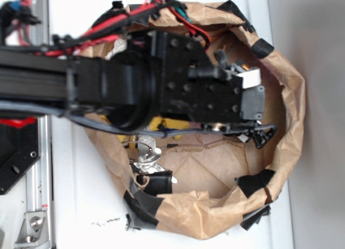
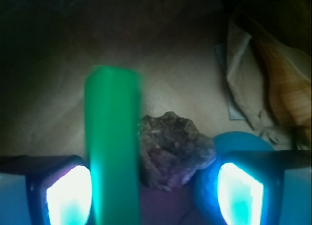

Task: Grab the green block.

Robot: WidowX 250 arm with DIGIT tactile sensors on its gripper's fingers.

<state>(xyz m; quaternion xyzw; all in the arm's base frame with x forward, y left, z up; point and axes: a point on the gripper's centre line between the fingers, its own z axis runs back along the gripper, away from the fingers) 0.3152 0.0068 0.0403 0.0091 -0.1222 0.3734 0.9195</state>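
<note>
one green block point(image 2: 113, 147), one rock point(image 2: 170, 149), one purple thing, seemingly one blue ball point(image 2: 241, 142)

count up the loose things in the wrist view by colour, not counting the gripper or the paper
green: 1, the green block
teal-blue: 1, the ball, partly hidden behind a finger of the gripper
brown-grey: 1, the rough rock
purple: 1, the thing under the rock
total: at least 4

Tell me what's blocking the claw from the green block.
Nothing stands between them: the bright green rectangular block already lies inside the open claw, beside its left finger. A rough brown rock also sits between the fingers, crowding the grasp.
</note>
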